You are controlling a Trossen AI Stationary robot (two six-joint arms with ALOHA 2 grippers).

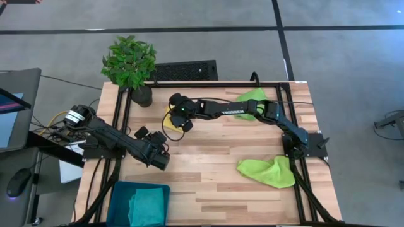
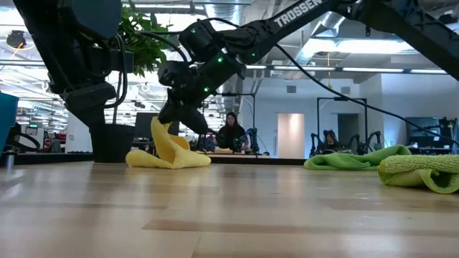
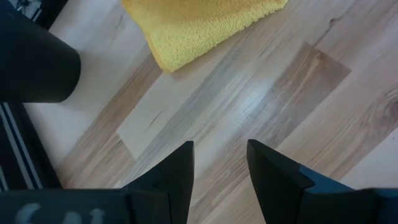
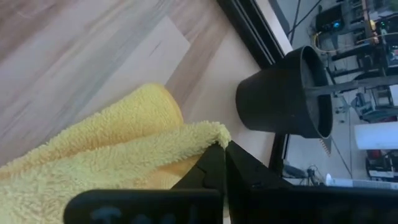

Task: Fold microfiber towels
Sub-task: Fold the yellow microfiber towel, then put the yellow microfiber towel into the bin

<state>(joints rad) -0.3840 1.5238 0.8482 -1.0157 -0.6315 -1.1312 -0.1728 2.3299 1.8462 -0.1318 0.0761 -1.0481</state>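
The yellow towel (image 2: 171, 152) lies bunched at the table's far left, next to the plant pot (image 1: 140, 94); it also shows in the left wrist view (image 3: 193, 25). My right gripper (image 4: 224, 163) reaches across the far side of the table and is shut on it. My left gripper (image 3: 219, 163) is open and empty over bare wood, near the yellow towel. One lime green towel (image 1: 267, 171) lies crumpled at the right, another (image 1: 252, 101) at the far right under the right arm. The teal towel (image 1: 149, 205) lies in the tray. My right gripper pinches a raised corner of the yellow towel (image 4: 210, 134) between its two fingertips. The fingers come slanting down from the table's right side. That corner stands lifted (image 2: 159, 129) while the rest of the towel lies bunched on the table.
A potted plant (image 1: 129, 62) stands at the far left corner, close to the yellow towel. A dark teal tray (image 1: 121, 200) sits at the near left edge. Black frame rails (image 1: 302, 183) run along the table's sides. Bare wood lies in the middle.
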